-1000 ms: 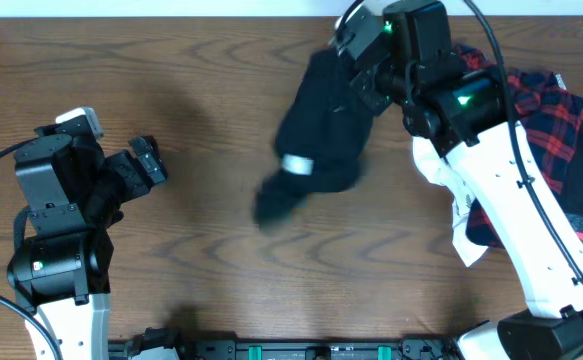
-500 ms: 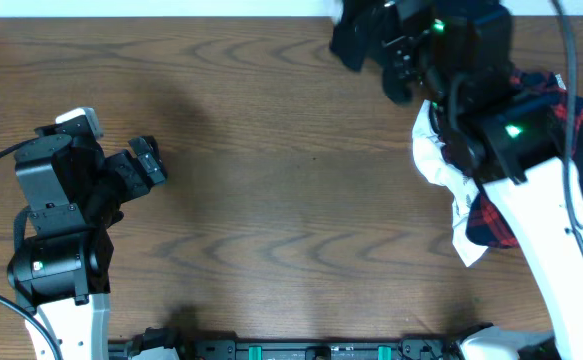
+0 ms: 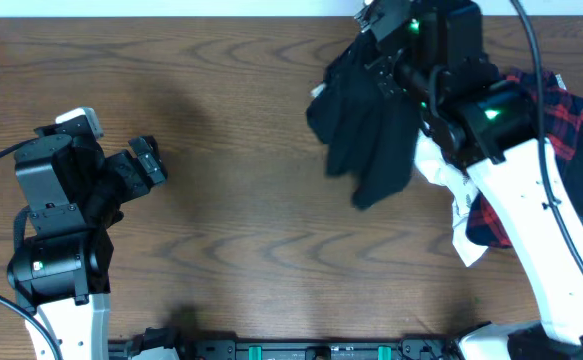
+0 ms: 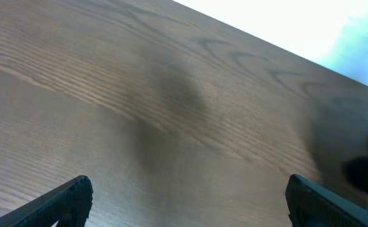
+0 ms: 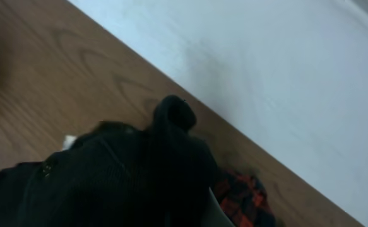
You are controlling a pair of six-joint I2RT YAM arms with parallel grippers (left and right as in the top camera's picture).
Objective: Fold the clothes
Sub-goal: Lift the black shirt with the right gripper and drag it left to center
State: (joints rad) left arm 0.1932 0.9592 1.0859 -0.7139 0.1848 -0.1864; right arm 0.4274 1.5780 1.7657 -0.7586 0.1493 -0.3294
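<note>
Two arms stand at your wooden table (image 3: 231, 250). From overhead, your left gripper (image 3: 147, 160) sits at the left side, fingers spread wide with nothing between them, well apart from every garment. At the far right, your right gripper (image 3: 383, 60) is closed tight on the black shirt (image 3: 371, 135). The shirt hangs from that grip in a bunched, crumpled mass, draping down towards the middle of the table. Just beside it, under your right arm, lies a white piece (image 3: 449, 182), and to the right of that a red-and-navy plaid piece (image 3: 563, 112) is heaped near the table's right edge.

Your left wrist camera shows only bare wood grain between its two fingers (image 4: 70, 198), which stand far apart at the bottom corners. A dark blur at the right edge is too unclear to name.

Your right wrist camera is filled along the bottom by the black shirt's fabric (image 5: 127, 180), which hides the fingertips. A bit of plaid (image 5: 242, 197) peeks out beyond it, with the table and a pale wall (image 5: 266, 75) behind.
</note>
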